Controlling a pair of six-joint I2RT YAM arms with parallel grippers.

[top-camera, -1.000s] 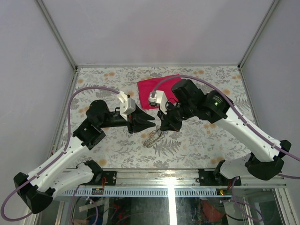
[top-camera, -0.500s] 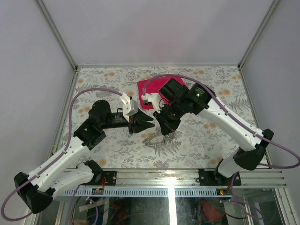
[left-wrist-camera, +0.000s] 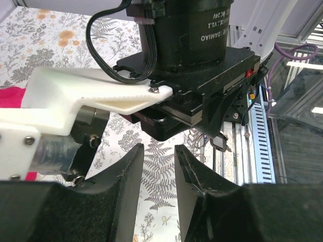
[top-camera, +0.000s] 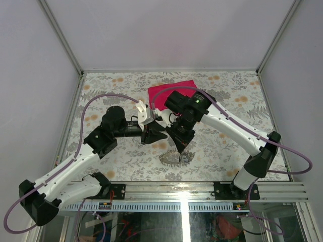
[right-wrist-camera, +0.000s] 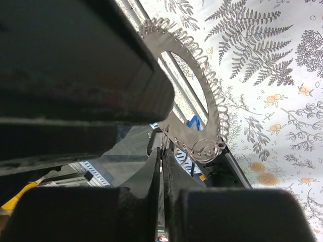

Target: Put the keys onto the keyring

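The keyring (right-wrist-camera: 190, 131), a flat shiny silver ring with a coiled wire edge and a wide open centre, fills the right wrist view just past my fingertips. My right gripper (right-wrist-camera: 162, 151) is shut on a thin metal edge that runs up into the ring; small wire loops (right-wrist-camera: 208, 147) hang beside it. From above, the right gripper (top-camera: 180, 150) points steeply down, and the keyring (top-camera: 175, 158) hangs silvery above the table under its tips. The left gripper (top-camera: 162, 135) hovers just left of it, open and holding nothing (left-wrist-camera: 159, 148). I cannot make out separate keys.
A red cloth (top-camera: 164, 93) lies at the back of the fern-patterned table (top-camera: 227, 146), behind both wrists. The right arm's black wrist body (left-wrist-camera: 192, 60) hangs close above my left fingers. A metal rail (top-camera: 181, 190) runs along the near edge.
The right arm has swung left and tipped downward, moving the hanging keyring above the table. The left gripper has come down a little.
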